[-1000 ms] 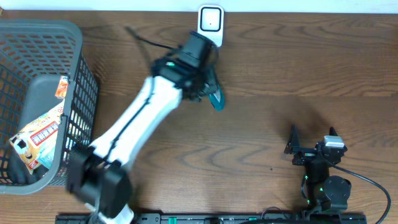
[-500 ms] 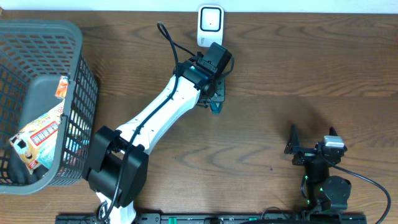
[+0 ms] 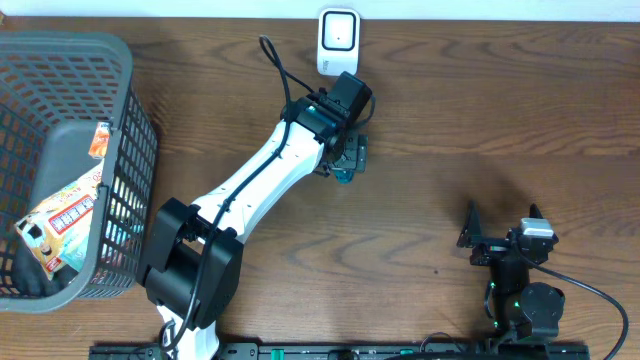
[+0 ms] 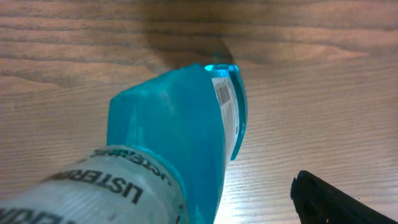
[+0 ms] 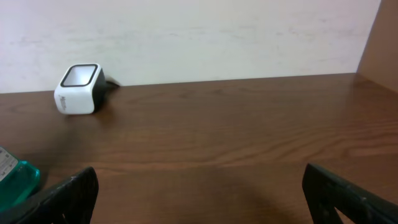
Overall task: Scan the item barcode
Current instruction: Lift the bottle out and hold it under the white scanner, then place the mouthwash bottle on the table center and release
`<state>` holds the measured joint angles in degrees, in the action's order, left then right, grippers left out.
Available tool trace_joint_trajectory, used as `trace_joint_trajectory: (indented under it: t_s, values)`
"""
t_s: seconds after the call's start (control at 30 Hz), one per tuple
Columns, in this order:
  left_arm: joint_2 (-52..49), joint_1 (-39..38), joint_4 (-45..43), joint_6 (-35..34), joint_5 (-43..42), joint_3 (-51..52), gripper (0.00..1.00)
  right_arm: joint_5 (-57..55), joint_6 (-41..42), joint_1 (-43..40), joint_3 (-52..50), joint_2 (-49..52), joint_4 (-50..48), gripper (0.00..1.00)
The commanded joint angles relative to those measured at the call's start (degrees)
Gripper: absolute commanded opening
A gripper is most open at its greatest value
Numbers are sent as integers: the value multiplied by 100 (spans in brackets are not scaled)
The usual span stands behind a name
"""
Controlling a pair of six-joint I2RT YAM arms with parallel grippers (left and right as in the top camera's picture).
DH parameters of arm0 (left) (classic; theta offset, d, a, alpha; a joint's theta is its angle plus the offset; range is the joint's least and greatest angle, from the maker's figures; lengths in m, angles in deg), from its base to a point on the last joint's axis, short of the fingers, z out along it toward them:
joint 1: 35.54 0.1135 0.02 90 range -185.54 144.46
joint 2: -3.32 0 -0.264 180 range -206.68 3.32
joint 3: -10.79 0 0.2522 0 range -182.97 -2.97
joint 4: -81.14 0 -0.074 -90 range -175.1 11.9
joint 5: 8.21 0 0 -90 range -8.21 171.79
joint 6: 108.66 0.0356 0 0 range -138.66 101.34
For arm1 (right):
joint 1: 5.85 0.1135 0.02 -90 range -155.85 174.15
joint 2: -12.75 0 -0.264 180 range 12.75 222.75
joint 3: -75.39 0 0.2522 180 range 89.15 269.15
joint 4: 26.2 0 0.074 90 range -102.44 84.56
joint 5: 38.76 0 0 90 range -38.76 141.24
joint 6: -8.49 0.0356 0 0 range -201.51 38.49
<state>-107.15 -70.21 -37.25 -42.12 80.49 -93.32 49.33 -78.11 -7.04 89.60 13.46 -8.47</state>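
The item is a teal Listerine mouthwash bottle [image 4: 174,130] with a white label, tipped up on its base end on the wood table. Its barcode [image 4: 224,93] shows on the side near the bottle's base. In the overhead view only the bottle's teal end [image 3: 345,176] peeks out under my left gripper [image 3: 349,158], just below the white barcode scanner [image 3: 338,35]. The left gripper is open: its right finger [image 4: 336,202] stands well off the bottle, and the other finger is hidden behind it. My right gripper [image 3: 500,243] rests open and holds nothing at the lower right, facing the scanner [image 5: 78,88].
A grey mesh basket [image 3: 120,60] at the far left holds a snack packet [image 3: 65,215] and other items. The bottle's teal corner [image 5: 15,180] shows at the left edge of the right wrist view.
My left arm came down and settled below the scanner with the bottle. Its jaws then spread apart and let go of the bottle. The right arm has not moved.
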Motion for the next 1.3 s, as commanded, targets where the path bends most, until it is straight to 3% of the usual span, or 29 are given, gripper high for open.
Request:
trace_joint_trajectory:
  t_s: [0.0, 0.2, 0.23, 0.27, 0.4, 0.8, 1.1, 1.27]
  values:
    - [-44, -17, 83, 291, 72, -13, 87, -4, -28, 50, -13, -33, 11, 99]
    - [-44, -17, 326, 297, 146, -13, 87, -4, -28, 50, -13, -33, 11, 99]
    - [-44, -15, 402, 295, 269, -13, 90, -4, -28, 50, -13, -33, 11, 99]
    - [-44, -13, 485, 289, 437, -13, 100, -4, -28, 50, -13, -33, 11, 99]
    - [-44, -11, 785, 289, 1025, -13, 98, -4, -28, 50, -13, -33, 11, 99]
    - [42, 4, 1029, 293, 1167, -22, 98, -4, -28, 50, -13, -33, 11, 99]
    - [1217, 487, 1276, 627, 2653, -1370, 98, -4, -28, 50, -13, -33, 11, 99]
    - [2111, 1416, 1233, -15, 3204, -1915, 98, -4, -28, 50, -13, -33, 11, 99]
